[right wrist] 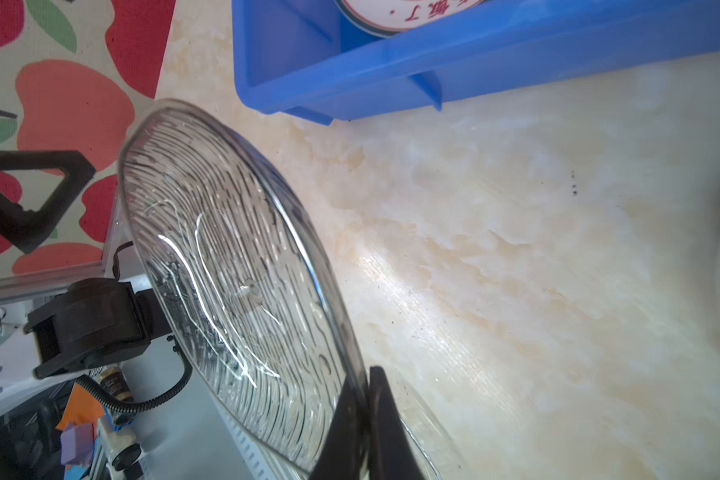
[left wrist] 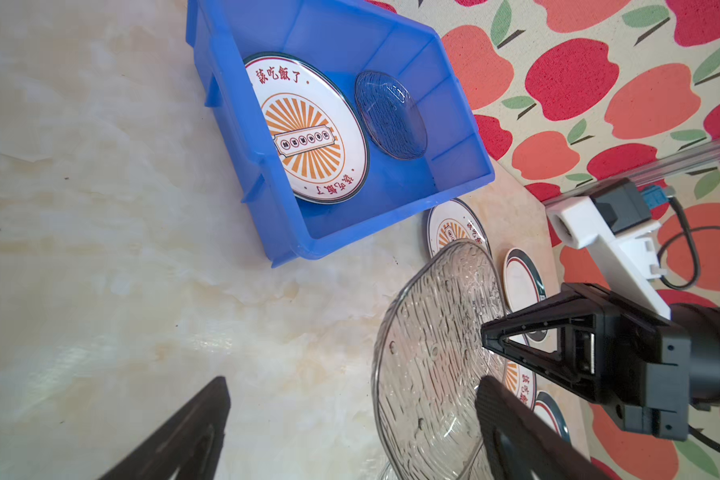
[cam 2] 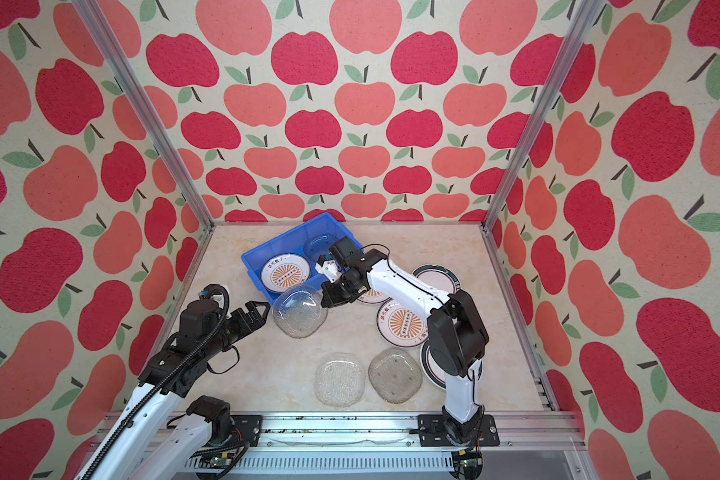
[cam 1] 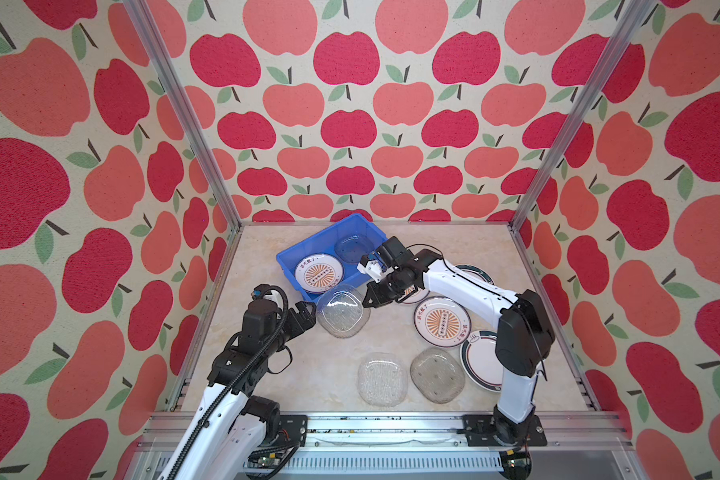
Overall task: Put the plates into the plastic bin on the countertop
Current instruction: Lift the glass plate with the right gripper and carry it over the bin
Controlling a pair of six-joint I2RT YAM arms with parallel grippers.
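Between my two grippers: the glass plate [cam 1: 344,309] stands tilted over the countertop [cam 1: 308,374], close to the near corner of the blue bin [cam 1: 321,241] but outside of it.
Right gripper: my right gripper [right wrist: 366,388] is clenched on the rim of the glass plate. Seen from the right wrist, the rim goes in between both fingers [right wrist: 391,436], and the plate rises away from them toward my left gripper [left wrist: 350,380].
Left gripper: it is spread wide and grasps nothing. In both top views the opposite rim of the glass plate is just beside its fingertips.
Left wrist view: one finger [left wrist: 516,436] stands in front of the plate's edge. The other finger [left wrist: 192,432] is well to the side, over bare countertop.
Contact on the left side: whether that finger touches the glass or is only very near, I cannot tell, because the glass is transparent there.
Blue bin: it holds a sunburst plate [cam 1: 319,272] lying flat at the near end and a second glass plate [cam 1: 352,248] at the far end.
Countertop, right part: a second sunburst plate [cam 1: 441,322] lies flat, and a third sunburst plate [cam 1: 418,296] is partly hidden under my right gripper. A green-rimmed plate [cam 1: 476,272] is at the far side of my right arm [cam 1: 454,282] and a second green-rimmed plate [cam 1: 479,361] at the near side.
Countertop, front part: a third glass plate [cam 1: 381,378] and a fourth glass plate [cam 1: 437,374] lie flat, just beside each other, near the front rail [cam 1: 391,419].
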